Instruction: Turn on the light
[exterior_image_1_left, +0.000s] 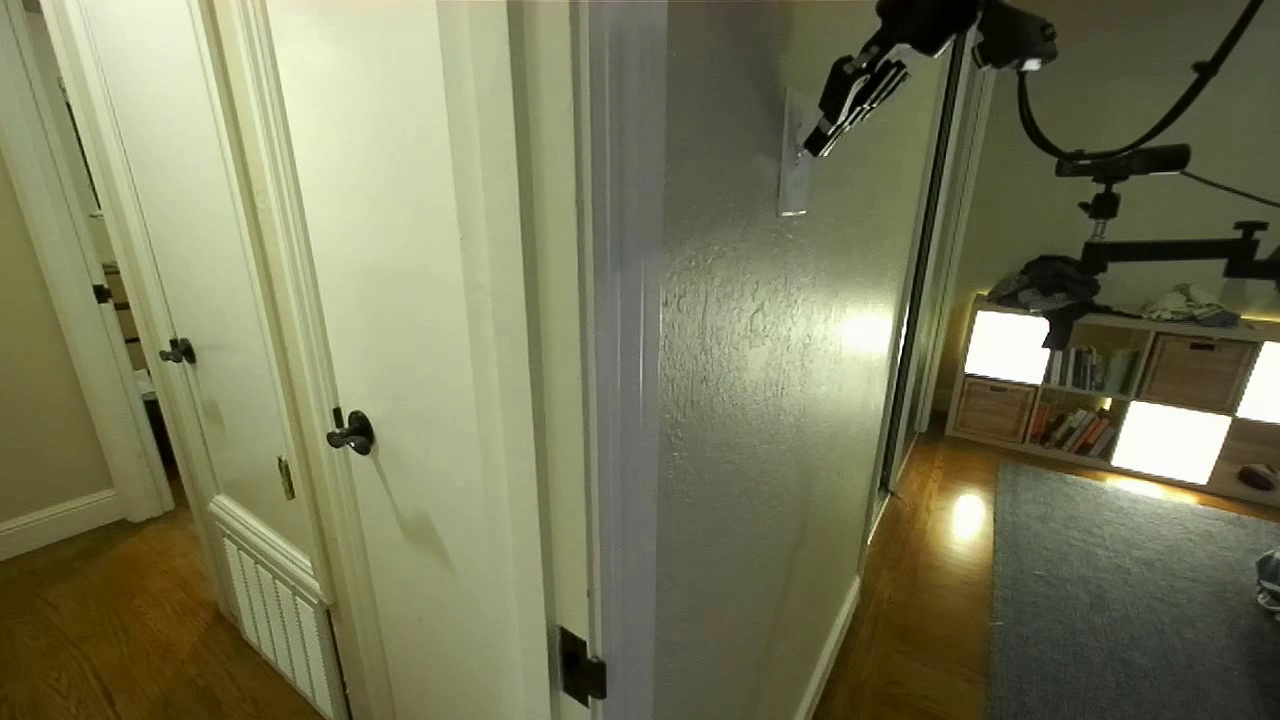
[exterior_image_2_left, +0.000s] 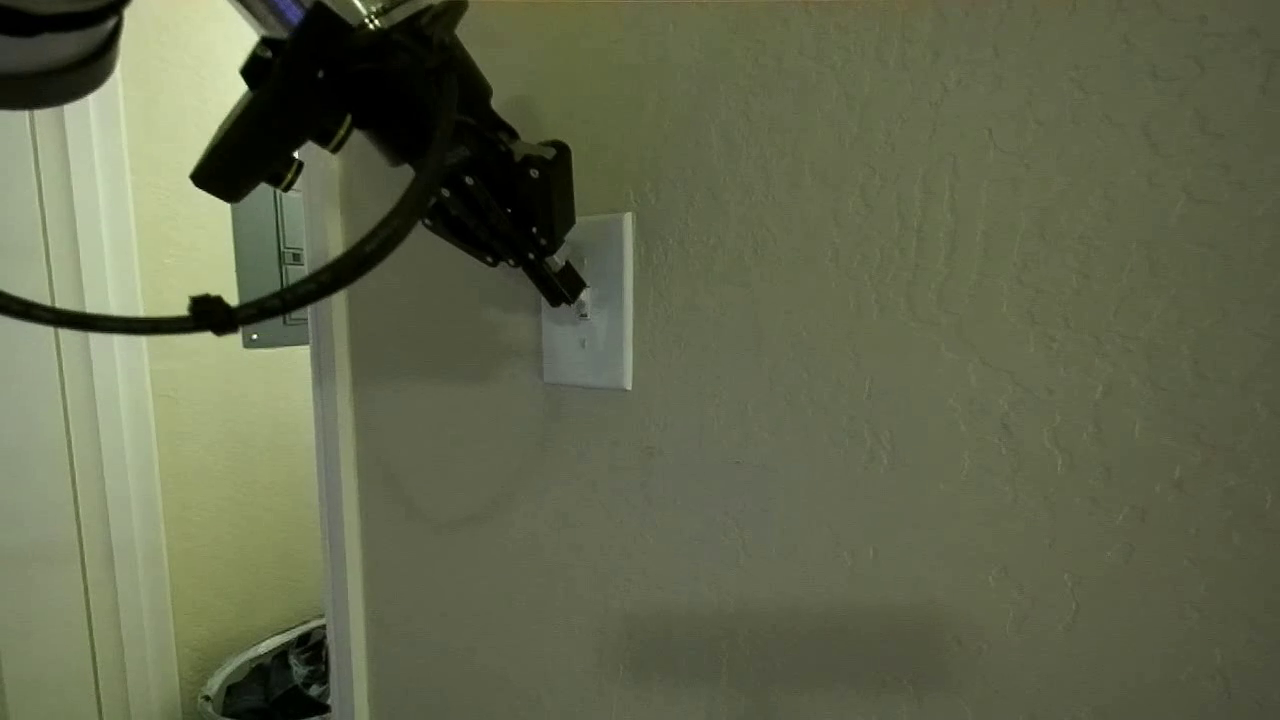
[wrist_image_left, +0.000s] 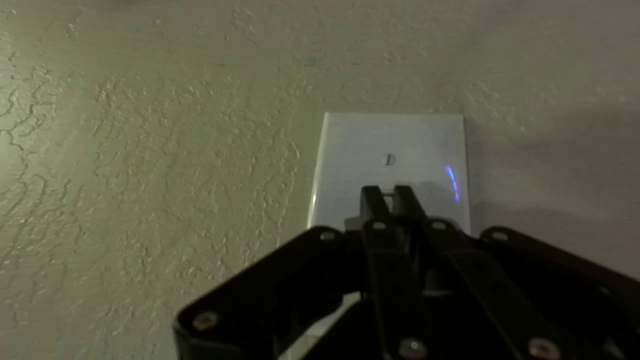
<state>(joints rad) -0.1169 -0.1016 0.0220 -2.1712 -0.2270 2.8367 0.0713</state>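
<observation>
The switch plate (exterior_image_2_left: 608, 325) is fixed upright on the textured wall (exterior_image_2_left: 900, 450) and appears in all three views. Its toggle (exterior_image_2_left: 583, 309) is largely hidden at the tips of the fingers (wrist_image_left: 374, 206). These stand nearly together, a narrow gap remaining; whether they clasp the toggle or merely touch it cannot be told. The wrist view adds a blue streak (wrist_image_left: 452, 183) on the plate, but there the fingers cover the lower part, which an exterior view leaves exposed. Also in an exterior view: a grey panel (exterior_image_2_left: 262, 270) and a bin (exterior_image_2_left: 265, 690), both partly behind door trim (exterior_image_2_left: 338, 480). Dark door handles (exterior_image_1_left: 352, 432) and a shelf unit (exterior_image_1_left: 1085, 394), cut off at the edge, with glowing panels (exterior_image_1_left: 1172, 442), appear in an exterior view.
</observation>
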